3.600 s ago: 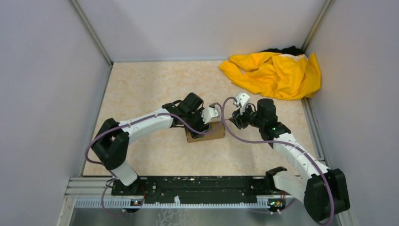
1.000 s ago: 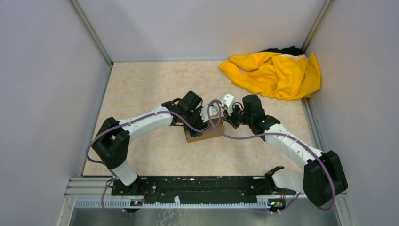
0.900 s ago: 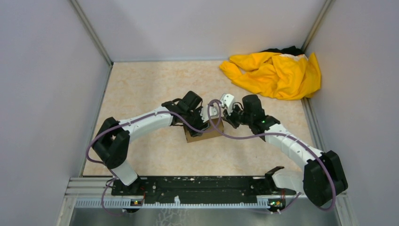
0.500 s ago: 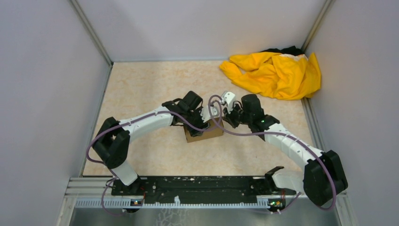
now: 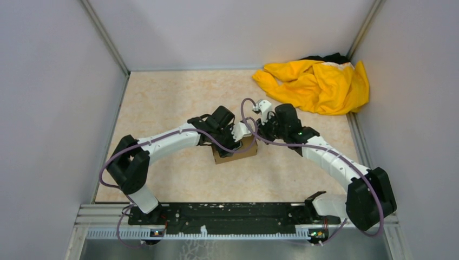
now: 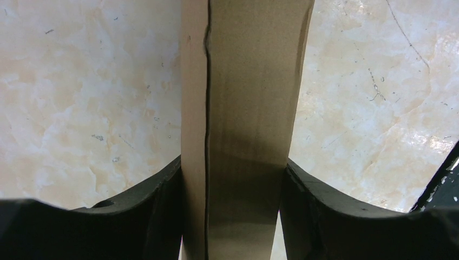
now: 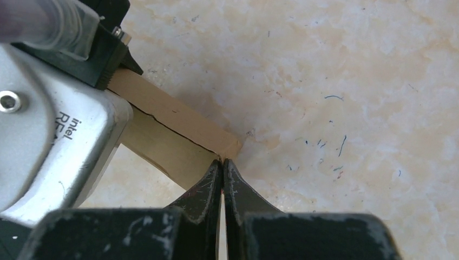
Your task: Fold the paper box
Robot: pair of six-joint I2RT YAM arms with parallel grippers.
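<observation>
The paper box (image 5: 235,152) is a small brown carton on the table's middle. My left gripper (image 5: 236,142) is part open around it; in the left wrist view the carton (image 6: 246,108) fills the gap between both black fingers (image 6: 149,216), with a seam running down its top. My right gripper (image 5: 257,132) is shut and empty, its tips (image 7: 222,165) touching the carton's far right corner (image 7: 178,127). The left wrist camera housing (image 7: 48,135) sits close at the left of the right wrist view.
A crumpled yellow cloth (image 5: 316,84) lies in the far right corner over something black. Grey walls enclose the table on three sides. Purple cables (image 5: 249,127) loop between the two wrists. The black base rail (image 5: 227,214) runs along the near edge.
My right gripper has moved left and slightly away toward the carton's far right corner, now touching it. The left gripper and carton have stayed put.
</observation>
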